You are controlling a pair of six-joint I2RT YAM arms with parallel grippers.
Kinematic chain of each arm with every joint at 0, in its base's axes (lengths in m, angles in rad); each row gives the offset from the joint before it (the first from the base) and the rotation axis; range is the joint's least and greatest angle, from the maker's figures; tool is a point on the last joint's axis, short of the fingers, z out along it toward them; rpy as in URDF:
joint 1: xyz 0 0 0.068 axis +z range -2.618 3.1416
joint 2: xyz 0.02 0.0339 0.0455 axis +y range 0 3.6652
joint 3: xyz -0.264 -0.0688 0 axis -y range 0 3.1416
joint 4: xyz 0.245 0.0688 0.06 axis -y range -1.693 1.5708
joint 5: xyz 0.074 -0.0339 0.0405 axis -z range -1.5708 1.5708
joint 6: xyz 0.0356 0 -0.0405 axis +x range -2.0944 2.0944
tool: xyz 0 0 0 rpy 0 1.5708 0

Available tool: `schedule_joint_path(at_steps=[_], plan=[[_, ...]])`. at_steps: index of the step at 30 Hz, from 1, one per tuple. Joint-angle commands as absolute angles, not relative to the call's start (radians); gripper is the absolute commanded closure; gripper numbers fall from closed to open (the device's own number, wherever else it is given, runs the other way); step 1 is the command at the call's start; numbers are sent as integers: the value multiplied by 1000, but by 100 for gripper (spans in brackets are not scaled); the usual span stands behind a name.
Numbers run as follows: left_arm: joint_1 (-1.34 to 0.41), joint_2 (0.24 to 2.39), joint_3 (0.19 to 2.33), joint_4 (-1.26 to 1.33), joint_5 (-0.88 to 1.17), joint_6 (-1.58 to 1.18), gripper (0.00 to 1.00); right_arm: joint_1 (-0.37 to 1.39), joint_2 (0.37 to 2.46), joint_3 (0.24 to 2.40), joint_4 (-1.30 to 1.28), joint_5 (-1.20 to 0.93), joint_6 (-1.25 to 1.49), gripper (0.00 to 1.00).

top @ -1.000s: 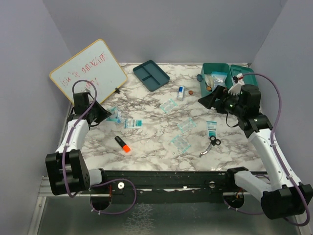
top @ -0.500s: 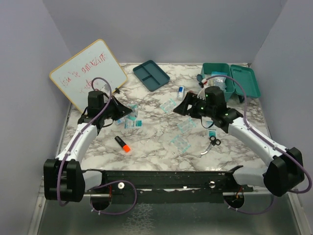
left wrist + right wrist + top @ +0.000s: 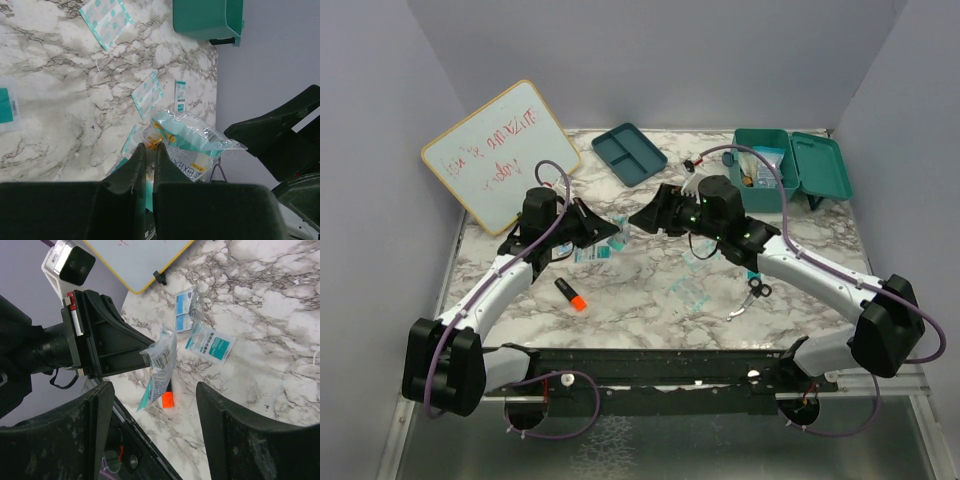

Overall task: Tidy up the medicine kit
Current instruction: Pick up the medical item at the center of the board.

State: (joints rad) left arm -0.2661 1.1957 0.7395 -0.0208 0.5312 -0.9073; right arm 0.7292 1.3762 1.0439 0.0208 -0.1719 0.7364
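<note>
The medicine kit (image 3: 770, 178) is a teal box standing open at the back right, its lid (image 3: 818, 165) laid out to the right; it also shows in the left wrist view (image 3: 207, 20). My left gripper (image 3: 612, 228) (image 3: 149, 147) is shut on a clear plastic packet with teal print (image 3: 186, 142) and holds it above the table's middle. My right gripper (image 3: 642, 218) (image 3: 155, 387) is open and faces the left one. The packet (image 3: 161, 364) hangs just ahead of its spread fingers without touching them.
A whiteboard (image 3: 500, 150) leans at the back left and a flat teal divided tray (image 3: 630, 153) lies at the back. An orange highlighter (image 3: 571, 294), scissors (image 3: 750, 296) and several flat packets (image 3: 592, 253) (image 3: 688, 293) lie on the marble table.
My left gripper has carried the packet right, toward the middle. My right gripper has swung left from the kit and now faces the packet, jaws open.
</note>
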Motion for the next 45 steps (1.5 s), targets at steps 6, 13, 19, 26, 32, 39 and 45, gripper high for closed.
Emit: schedule_joint_path(at_steps=[6, 13, 19, 26, 32, 39, 45], plan=[[-313, 1199, 755, 26, 535, -945, 94, 793, 1461, 1098, 50, -111, 742, 34], [-325, 1198, 762, 29, 534, -952, 94, 802, 1476, 1104, 47, -109, 741, 49], [-333, 1195, 770, 31, 534, -956, 93, 805, 1494, 1112, 45, -115, 744, 62], [-336, 1195, 772, 32, 536, -959, 92, 805, 1513, 1121, 37, -112, 749, 68], [-337, 1195, 770, 37, 537, -959, 90, 805, 1524, 1129, 18, -98, 745, 73], [-337, 1192, 756, 36, 542, -946, 62, 805, 1503, 1139, -11, -38, 710, 99], [-337, 1171, 788, -45, 533, -857, 24, 803, 1447, 1180, -143, 135, 613, 100]])
